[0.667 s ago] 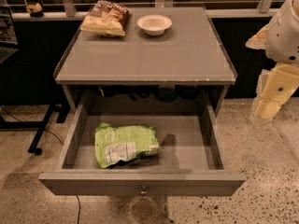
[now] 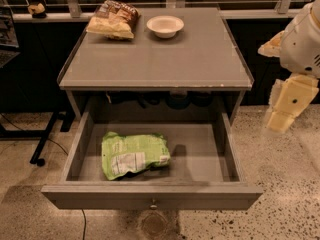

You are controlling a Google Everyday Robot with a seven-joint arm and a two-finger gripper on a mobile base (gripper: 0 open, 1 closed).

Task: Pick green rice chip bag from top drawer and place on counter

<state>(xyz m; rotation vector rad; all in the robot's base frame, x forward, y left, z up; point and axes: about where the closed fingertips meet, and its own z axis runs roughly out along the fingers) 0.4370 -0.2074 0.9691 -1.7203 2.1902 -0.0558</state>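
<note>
The green rice chip bag lies flat in the open top drawer, left of its middle, with the white label panel facing up. The drawer is pulled fully out below the counter, and its round knob shows on the front panel. My gripper hangs at the right edge of the view. It is outside the cabinet, beside the drawer's right wall and well apart from the bag.
A brown-and-yellow chip bag and a white bowl sit at the back of the counter. A black stand leg and cables lie on the speckled floor to the left. A railing runs behind the cabinet.
</note>
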